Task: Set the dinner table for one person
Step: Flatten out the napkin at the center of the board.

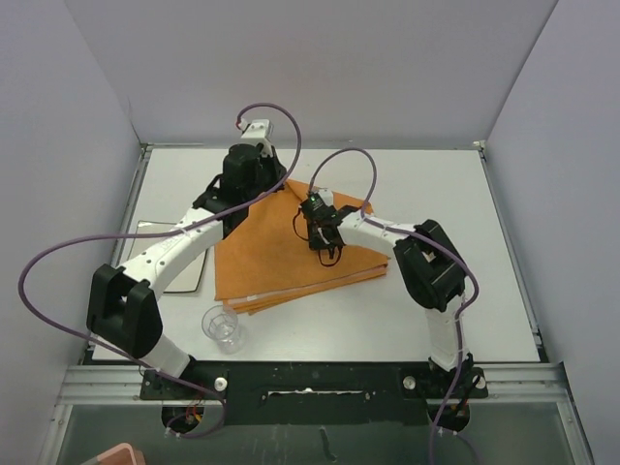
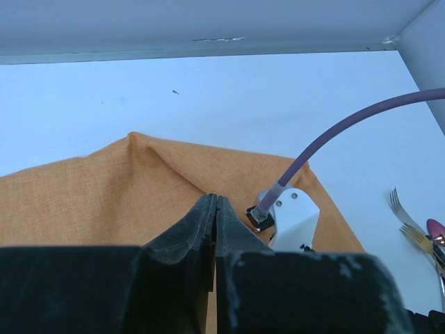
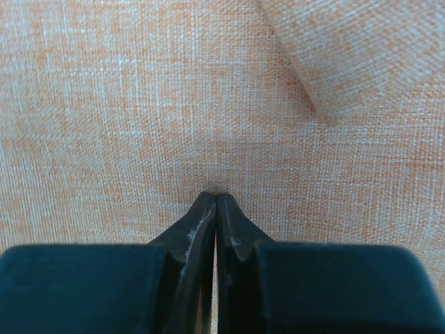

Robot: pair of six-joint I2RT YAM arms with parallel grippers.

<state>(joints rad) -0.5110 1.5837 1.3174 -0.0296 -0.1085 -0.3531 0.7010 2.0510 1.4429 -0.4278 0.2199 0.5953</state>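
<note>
Pale dinner table (image 1: 504, 242), grey walls (image 1: 339, 58); orange cloth (image 1: 271, 262); left hand (image 2: 215, 203), right hand (image 3: 215, 200) closed.

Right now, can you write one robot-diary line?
left tool: shut, over orange placemat | right tool: shut, down at placemat | glass: near edge of table, beside placemat

Counter (image 1: 465, 194): one. Orange placemat (image 1: 281, 266): one, folded, mid-counter. Plate (image 1: 153, 234): one, by the left edge, mostly under an arm. Clear glass (image 1: 224, 326): one, near the near edge, left side. Forks: two were visible, a silver fork (image 2: 396, 202) and a yellowish fork (image 2: 416, 237) just beside it. One pinkish spoon-like piece (image 2: 437, 228) was cut by the frame edge, so the cutlery total was unclear. Tools: two, left tool (image 2: 215, 199) and right tool (image 3: 215, 195).
</note>
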